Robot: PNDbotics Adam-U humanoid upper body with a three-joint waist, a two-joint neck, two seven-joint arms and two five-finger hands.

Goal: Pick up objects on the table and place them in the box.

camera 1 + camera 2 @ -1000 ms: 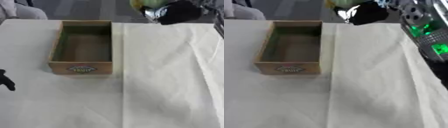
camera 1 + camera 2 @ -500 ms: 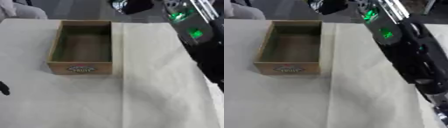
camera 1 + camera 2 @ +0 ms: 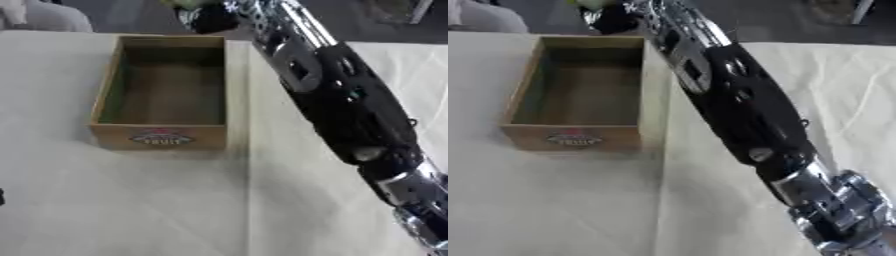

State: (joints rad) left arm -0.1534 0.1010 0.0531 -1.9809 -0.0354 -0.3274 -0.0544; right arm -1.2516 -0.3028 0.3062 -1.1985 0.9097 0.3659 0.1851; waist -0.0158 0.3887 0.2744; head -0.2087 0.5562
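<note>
Left eye view shows the wooden box standing on the cloth-covered tabletop, its open top facing up and its inside bare as far as can be seen. A label sits on the box's near wall; its lettering is too blurred to read for certain.

Beyond the box's far right corner, the right hand hangs at the end of a long black and silver arm that crosses the picture from the lower right. That hand is a dark blurred mass, partly cut off by the top edge. Its fingers appear curled round a yellow-green object, of which only a small rounded patch shows above the hand; what kind of thing it is cannot be made out. The object is above the far rim of the box, not inside it.

Well to the near left of the box, at the picture's left edge, a small dark sliver shows. It seems to be part of the left hand, but too little is visible to tell how its fingers are set.
</note>
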